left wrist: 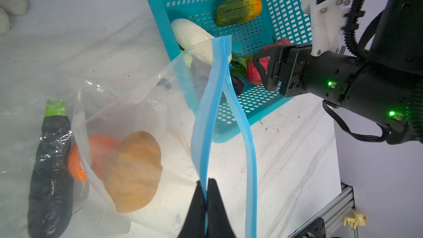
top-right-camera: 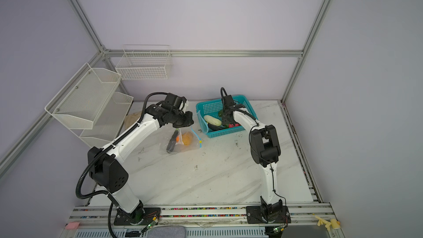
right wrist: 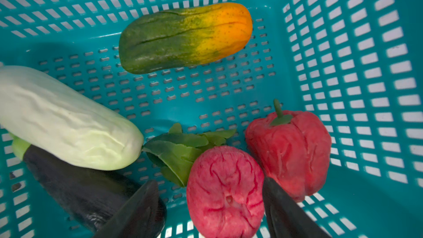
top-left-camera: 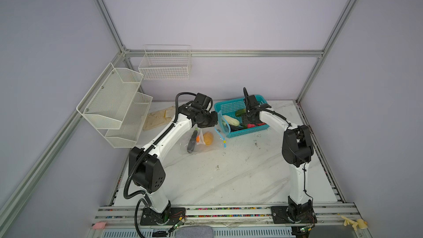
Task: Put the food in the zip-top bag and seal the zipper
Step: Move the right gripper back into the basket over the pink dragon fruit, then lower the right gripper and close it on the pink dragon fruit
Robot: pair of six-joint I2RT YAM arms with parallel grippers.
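The left gripper [left wrist: 207, 194] is clamped tight on one lip of the zipper [left wrist: 206, 133] and holds it up. In both top views its tips are hidden under its own wrist. The zip-top bag [top-left-camera: 201, 148] lies at about 11 o'clock from the middle of the table [top-left-camera: 229, 179]. Its clear film is hard to tell from the marble.

The bag's mouth gapes, and the raised lip leans on the teal basket [top-left-camera: 229, 107] at 1 o'clock. A yellow slider tab [top-left-camera: 224, 142] sits at the strip's near end. Through the film show an eggplant [left wrist: 50, 168], a tan-orange piece [left wrist: 135, 170] and an orange piece [left wrist: 100, 147] half blurred behind a white label [left wrist: 80, 133].

The right gripper [right wrist: 208, 180] stands open down inside the basket, its fingers [right wrist: 137, 211] either side of a pink fruit [right wrist: 224, 202]. Whether they touch it cannot be told. Close by lie a red pepper [right wrist: 295, 149], green leaves [right wrist: 180, 149] and a green-and-orange fruit [right wrist: 185, 37]. A white vegetable [right wrist: 64, 120] covers part of a second dark eggplant [right wrist: 80, 186].

A mesh rack [top-left-camera: 114, 101] hangs at 10 o'clock.
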